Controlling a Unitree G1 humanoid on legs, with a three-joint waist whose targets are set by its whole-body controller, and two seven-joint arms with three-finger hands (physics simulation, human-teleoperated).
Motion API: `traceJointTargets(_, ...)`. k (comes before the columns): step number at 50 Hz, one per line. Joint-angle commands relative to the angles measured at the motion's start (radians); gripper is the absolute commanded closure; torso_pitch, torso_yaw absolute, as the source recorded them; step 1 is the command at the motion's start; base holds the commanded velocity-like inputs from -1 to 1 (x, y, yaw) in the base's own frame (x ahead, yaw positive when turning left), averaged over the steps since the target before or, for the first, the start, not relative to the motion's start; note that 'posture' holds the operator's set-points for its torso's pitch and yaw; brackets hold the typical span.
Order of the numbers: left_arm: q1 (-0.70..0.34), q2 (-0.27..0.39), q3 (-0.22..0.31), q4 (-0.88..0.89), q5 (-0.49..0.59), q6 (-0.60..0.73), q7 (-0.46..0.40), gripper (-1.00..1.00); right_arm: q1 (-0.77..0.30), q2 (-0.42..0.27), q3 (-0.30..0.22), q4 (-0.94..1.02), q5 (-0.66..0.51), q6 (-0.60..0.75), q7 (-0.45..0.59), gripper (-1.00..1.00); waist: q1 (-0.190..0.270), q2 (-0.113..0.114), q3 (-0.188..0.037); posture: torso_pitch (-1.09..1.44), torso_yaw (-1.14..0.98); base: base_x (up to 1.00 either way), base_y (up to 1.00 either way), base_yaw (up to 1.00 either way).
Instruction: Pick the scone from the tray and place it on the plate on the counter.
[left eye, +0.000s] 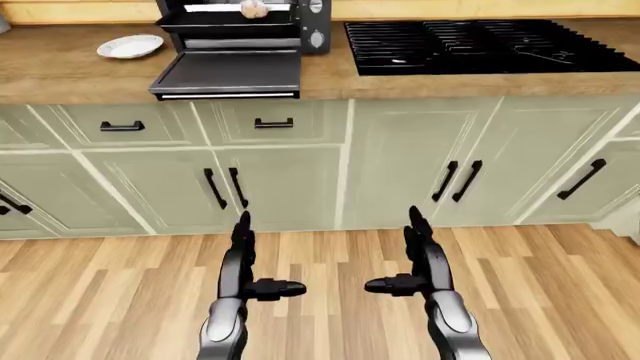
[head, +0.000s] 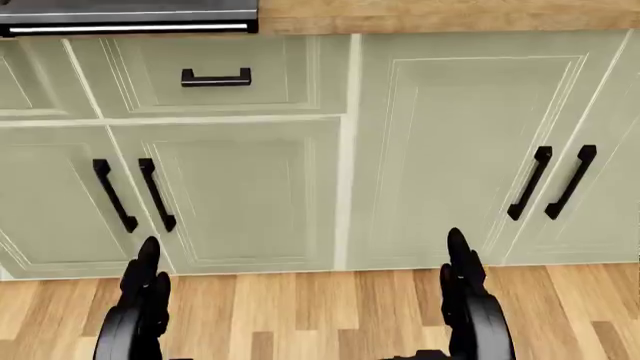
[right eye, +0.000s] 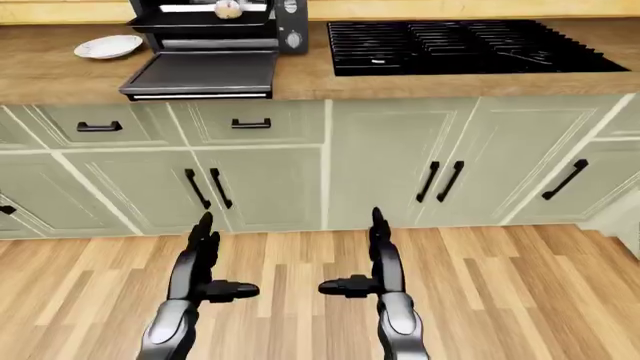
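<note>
A pale scone lies on the tray inside the open black toaster oven at the top of the left-eye view. A white plate sits on the wooden counter to the oven's left. My left hand and right hand are both open and empty, fingers straight, held low over the wooden floor, well short of the counter. In the head view only their fingertips show, left and right.
The oven door hangs open over the counter edge. A black cooktop lies at the counter's right. Pale green cabinet doors and drawers with black handles stand below. Wooden floor lies between me and them.
</note>
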Motion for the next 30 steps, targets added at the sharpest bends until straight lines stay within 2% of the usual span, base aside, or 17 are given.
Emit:
traceJointTargets(1,-0.066,0.03,0.017,-0.325,-0.01,0.187,0.005,-1.0,-0.03,-0.003,0.016,-0.287,0.028,0.099,0.019,-1.0,-0.002,-0.008,-0.001,0.0,0.0,0.0,0.0,0.0)
traceJointTargets(2,-0.084,0.033,0.018,-0.368,-0.004,0.237,-0.001,-1.0,-0.054,0.0,0.01,-0.311,0.032,0.119,0.01,-1.0,0.001,-0.007,-0.044,0.0,0.0,0.0,0.0,0.0)
traceJointTargets(3,-0.098,0.038,0.022,-0.389,0.008,0.275,-0.002,-1.0,-0.072,0.0,0.01,-0.342,0.04,0.156,0.008,-1.0,0.006,0.0,-0.071,0.0,0.0,0.0,0.0,0.0)
traceJointTargets(4,-0.116,0.044,0.02,-0.401,0.019,0.295,-0.014,-1.0,-0.095,0.002,0.007,-0.366,0.042,0.18,-0.004,-1.0,0.004,-0.002,-0.033,0.0,0.0,0.0,0.0,0.0)
traceJointTargets(5,-0.14,0.045,0.028,-0.426,0.018,0.331,-0.018,-1.0,-0.119,-0.002,0.007,-0.396,0.044,0.221,-0.009,-1.0,0.004,-0.006,-0.024,0.0,0.0,0.0,0.0,0.0)
traceJointTargets(7,-0.198,0.062,0.051,-0.466,0.022,0.412,-0.029,-1.0,-0.175,-0.01,0.001,-0.43,0.037,0.272,-0.022,-1.0,0.006,-0.006,-0.07,0.0,0.0,0.0,0.0,0.0)
traceJointTargets(11,-0.339,0.113,0.082,-0.497,0.036,0.552,-0.054,-1.0,-0.316,-0.049,-0.031,-0.492,0.04,0.394,-0.033,-1.0,0.009,0.0,-0.087,0.0,0.0,0.0,0.0,0.0)
traceJointTargets(16,-0.491,0.173,0.117,-0.462,0.034,0.64,-0.079,-1.0,-0.514,-0.089,-0.062,-0.468,0.049,0.493,-0.062,-1.0,0.009,0.003,-0.089,0.0,0.0,0.0,0.0,0.0)
traceJointTargets(17,-0.53,0.193,0.123,-0.451,0.031,0.658,-0.085,-1.0,-0.563,-0.094,-0.071,-0.459,0.068,0.52,-0.069,-1.0,0.006,0.01,-0.111,0.0,0.0,0.05,0.16,0.0)
traceJointTargets(18,-0.567,0.212,0.129,-0.438,0.03,0.67,-0.089,-1.0,-0.614,-0.106,-0.082,-0.437,0.081,0.536,-0.081,-1.0,0.003,0.005,-0.107,0.0,0.0,0.27,0.34,0.0)
traceJointTargets(19,-0.601,0.229,0.135,-0.423,0.028,0.686,-0.095,-1.0,-0.654,-0.12,-0.082,-0.416,0.086,0.543,-0.088,-1.0,-0.001,-0.005,-0.077,0.0,0.0,0.46,0.53,0.0)
traceJointTargets(20,-0.629,0.237,0.144,-0.403,0.018,0.686,-0.096,-1.0,-0.696,-0.128,-0.088,-0.404,0.105,0.564,-0.094,-1.0,-0.003,-0.023,-0.057,0.0,0.0,0.45,0.54,0.0)
traceJointTargets(22,-0.672,0.269,0.145,-0.36,0.019,0.691,-0.107,-1.0,-0.759,-0.149,-0.094,-0.373,0.126,0.578,-0.106,-1.0,-0.011,-0.028,-0.071,0.0,0.0,0.46,0.53,0.0)
traceJointTargets(24,-0.722,0.283,0.173,-0.33,-0.01,0.694,-0.103,-1.0,-0.809,-0.164,-0.089,-0.354,0.14,0.584,-0.114,-1.0,-0.021,-0.017,-0.071,0.0,0.0,0.46,0.52,0.0)
traceJointTargets(27,-0.761,0.322,0.175,-0.32,-0.02,0.721,-0.096,-1.0,-0.865,-0.18,-0.092,-0.323,0.16,0.593,-0.116,-1.0,-0.038,0.013,-0.058,0.0,0.0,0.46,0.52,0.0)
traceJointTargets(29,-0.774,0.34,0.185,-0.31,-0.031,0.72,-0.094,-1.0,-0.875,-0.188,-0.09,-0.309,0.174,0.587,-0.113,-1.0,-0.046,0.045,-0.057,0.0,0.0,0.45,0.52,0.0)
traceJointTargets(30,-0.777,0.35,0.188,-0.318,-0.033,0.73,-0.091,-1.0,-0.886,-0.193,-0.096,-0.299,0.181,0.589,-0.113,-1.0,-0.047,0.074,-0.063,0.0,0.0,0.46,0.52,0.0)
